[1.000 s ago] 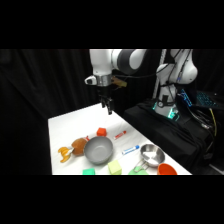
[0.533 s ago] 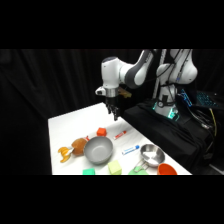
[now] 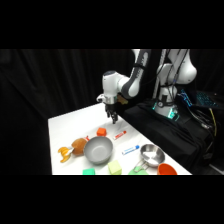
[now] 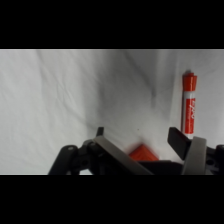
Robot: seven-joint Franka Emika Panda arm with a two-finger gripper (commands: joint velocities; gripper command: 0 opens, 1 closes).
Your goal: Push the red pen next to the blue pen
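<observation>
We see the red pen (image 3: 120, 134) lying flat on the white worktop (image 3: 70, 125), well apart from the blue pen (image 3: 131, 149) nearer the metal cup (image 3: 151, 155). Our hand (image 3: 114, 119) hovers just behind the red pen, fingers spread, probably to push it. Since earlier, the hand has swung over and dropped lower.
</observation>
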